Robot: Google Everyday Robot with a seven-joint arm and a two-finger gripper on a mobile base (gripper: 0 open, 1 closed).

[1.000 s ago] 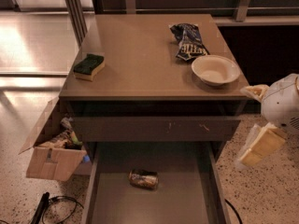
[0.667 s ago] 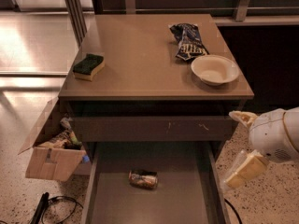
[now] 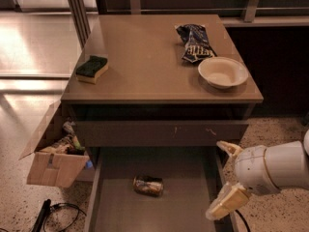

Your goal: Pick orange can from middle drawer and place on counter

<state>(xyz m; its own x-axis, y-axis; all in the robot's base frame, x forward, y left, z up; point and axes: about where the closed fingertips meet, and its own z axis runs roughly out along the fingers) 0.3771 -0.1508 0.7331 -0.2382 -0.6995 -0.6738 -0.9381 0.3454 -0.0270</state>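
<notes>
The orange can point(image 3: 148, 185) lies on its side on the floor of the open middle drawer point(image 3: 120, 211), near the drawer's middle. The tan-brown counter point(image 3: 145, 66) tops the dark cabinet above it. My gripper point(image 3: 225, 177) is at the drawer's right edge, to the right of the can and apart from it. Its two pale fingers point(image 3: 227, 203) are spread wide with nothing between them.
On the counter sit a green and yellow sponge point(image 3: 92, 68) at the left, a dark blue chip bag point(image 3: 194, 42) and a white bowl point(image 3: 222, 72) at the right. An open cardboard box point(image 3: 54, 154) of clutter stands left of the cabinet. Cables point(image 3: 48, 214) lie on the floor.
My gripper and arm have moved down and left, from beside the counter's right edge to the right edge of the open drawer. The can has not moved.
</notes>
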